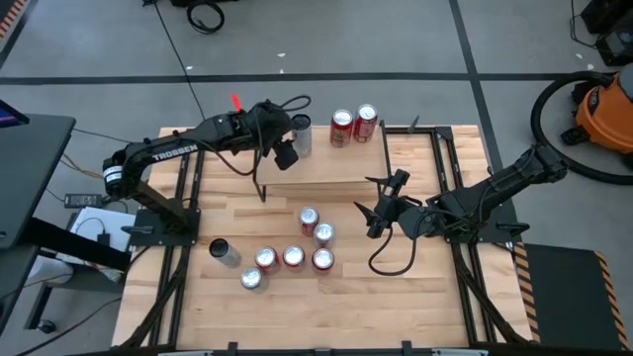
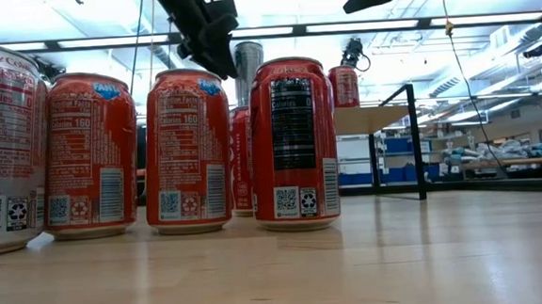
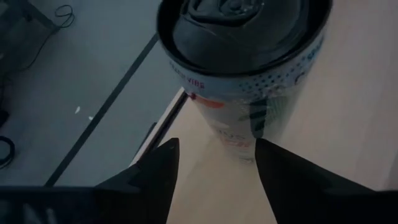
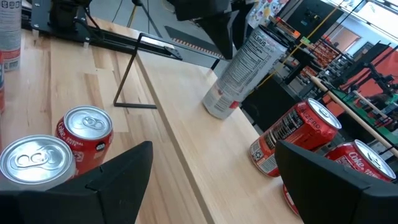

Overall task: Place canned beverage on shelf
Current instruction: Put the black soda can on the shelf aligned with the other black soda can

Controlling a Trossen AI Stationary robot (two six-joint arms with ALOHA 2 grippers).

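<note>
Left gripper, jaws apart and clear of the tall silver can, which stands on the shelf at its 10 o'clock corner: placement looks done, retreat likely next. Right gripper waits wide open.

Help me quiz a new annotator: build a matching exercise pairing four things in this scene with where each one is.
Things:
1. tall silver can
2. two red cans
3. dark-topped can
4. right gripper

Places:
A. on the tabletop, left of the group of cans
B. on the shelf, beside the left gripper
C. over the tabletop, fingers open
D. at the shelf's right end

Pairs: 1-B, 2-D, 3-A, 4-C
</note>
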